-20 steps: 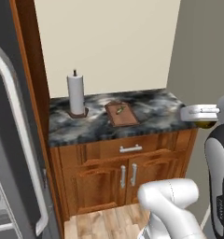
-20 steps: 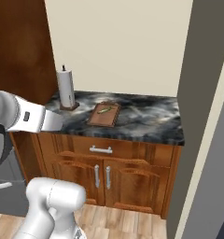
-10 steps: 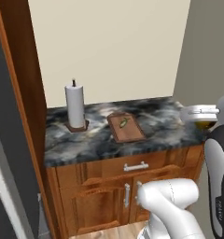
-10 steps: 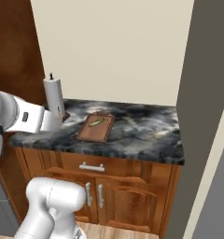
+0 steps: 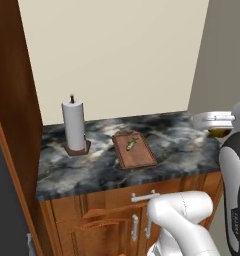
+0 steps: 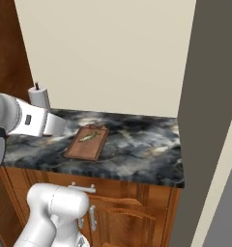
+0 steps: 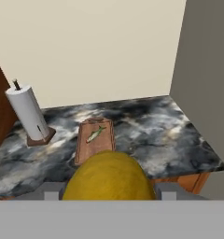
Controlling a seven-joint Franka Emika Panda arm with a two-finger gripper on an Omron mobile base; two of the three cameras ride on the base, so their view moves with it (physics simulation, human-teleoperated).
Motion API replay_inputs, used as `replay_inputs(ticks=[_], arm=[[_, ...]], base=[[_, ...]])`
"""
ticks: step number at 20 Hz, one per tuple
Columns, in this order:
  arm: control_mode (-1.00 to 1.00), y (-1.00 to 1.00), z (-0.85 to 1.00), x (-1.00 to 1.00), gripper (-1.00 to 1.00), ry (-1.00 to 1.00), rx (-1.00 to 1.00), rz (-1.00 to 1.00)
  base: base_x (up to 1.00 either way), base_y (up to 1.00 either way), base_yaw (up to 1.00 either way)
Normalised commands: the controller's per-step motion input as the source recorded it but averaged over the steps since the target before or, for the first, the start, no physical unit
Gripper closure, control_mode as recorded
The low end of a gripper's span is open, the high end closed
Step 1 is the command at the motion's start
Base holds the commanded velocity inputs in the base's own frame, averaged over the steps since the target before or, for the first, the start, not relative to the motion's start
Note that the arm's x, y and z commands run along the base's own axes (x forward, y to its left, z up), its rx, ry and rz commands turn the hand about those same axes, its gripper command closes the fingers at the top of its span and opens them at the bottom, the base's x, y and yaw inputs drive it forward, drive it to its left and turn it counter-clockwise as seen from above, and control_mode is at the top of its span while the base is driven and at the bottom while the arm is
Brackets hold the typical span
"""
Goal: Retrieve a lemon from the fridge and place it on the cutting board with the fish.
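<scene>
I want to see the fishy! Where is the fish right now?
The fish lies on the far end of the cutting board, on the dark marble counter, right of the paper towel roll.

One lemon (image 7: 109, 176), one fish (image 7: 95, 134), one cutting board (image 7: 93, 148).

No readable text, label, brand, number or sign anywhere — not on the paper towel roll (image 7: 26, 112), the cutting board (image 7: 94, 140), the marble counter (image 6: 137, 154) or the cabinet fronts (image 5: 112, 220) — every surface is plain.
</scene>
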Motion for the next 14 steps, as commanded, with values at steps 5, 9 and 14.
replay_inputs(ticks=[5, 9, 14], arm=[[1.0, 0.0, 0.0, 0.0, 1.0, 0.0, 0.0, 0.0], [1.0, 0.0, 0.0, 0.0, 1.0, 0.0, 0.0, 0.0], [1.0, 0.0, 0.0, 0.0, 1.0, 0.0, 0.0, 0.0]], base=[[0.27, 0.0, 0.0], [0.39, 0.0, 0.02], [0.4, 0.0, 0.02]])
